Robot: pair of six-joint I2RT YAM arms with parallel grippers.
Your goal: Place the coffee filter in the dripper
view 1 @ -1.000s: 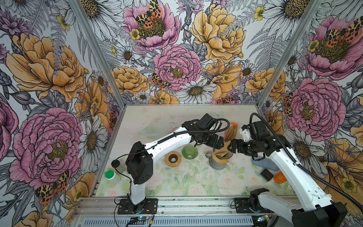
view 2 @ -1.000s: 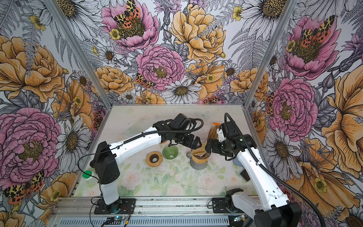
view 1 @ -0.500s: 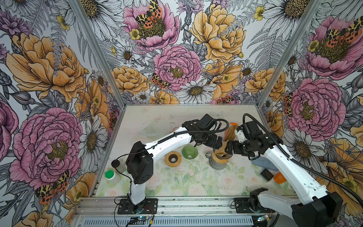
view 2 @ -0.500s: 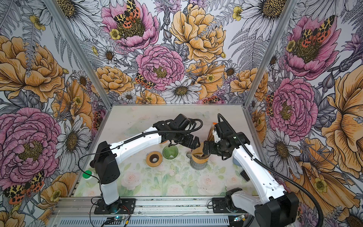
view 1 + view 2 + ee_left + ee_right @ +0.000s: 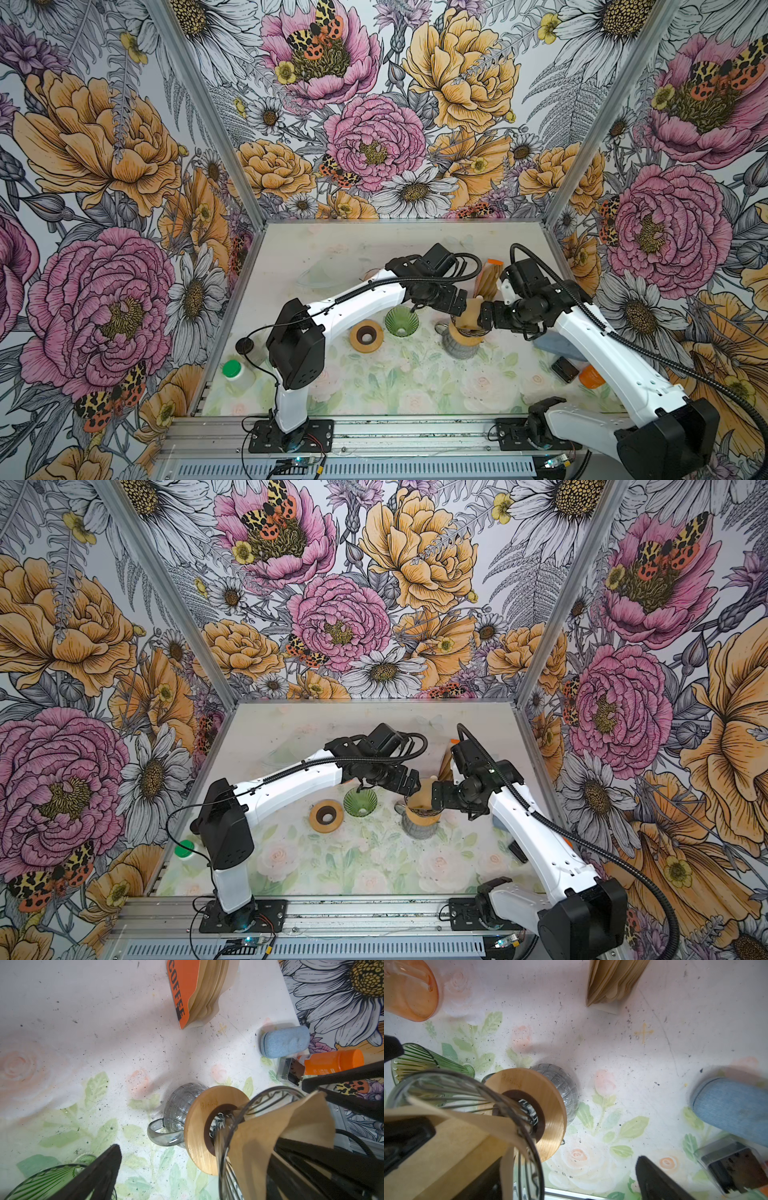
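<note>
Your left fingers [image 5: 99,1172] are spread wide with nothing clamped. In the left wrist view one tip hangs over the green ribbed glass dripper [image 5: 41,1180], and the brown paper coffee filter [image 5: 270,1136] shows in the gap. Your right fingers [image 5: 658,1182] are just as wide and also grip nothing. The filter's loose upper flap [image 5: 456,1147] lies against one of them, can't tell if it presses; the other hangs over the floral-print bench [image 5: 612,1147]. The filter sits inside the clear glass cone dripper with the round wooden collar [image 5: 197,1126]. Its top edge is crumpled and sticks out past the glass rim. That dripper stands upright on the grey textured glass mug [image 5: 178,1101]. In both top views the two sets of fingers close in on the filter [image 5: 469,318] [image 5: 419,798] from either side. Just left of the mug is the green dripper, then a spare wooden ring [image 5: 365,336]. Behind the mug, the orange "COFFEE" pack of brown paper filters [image 5: 205,991] stands on edge. Near the right wall: blue fabric cylinder [image 5: 284,1042], orange bottle [image 5: 332,1061], small clear plastic box with dark contents.
</note>
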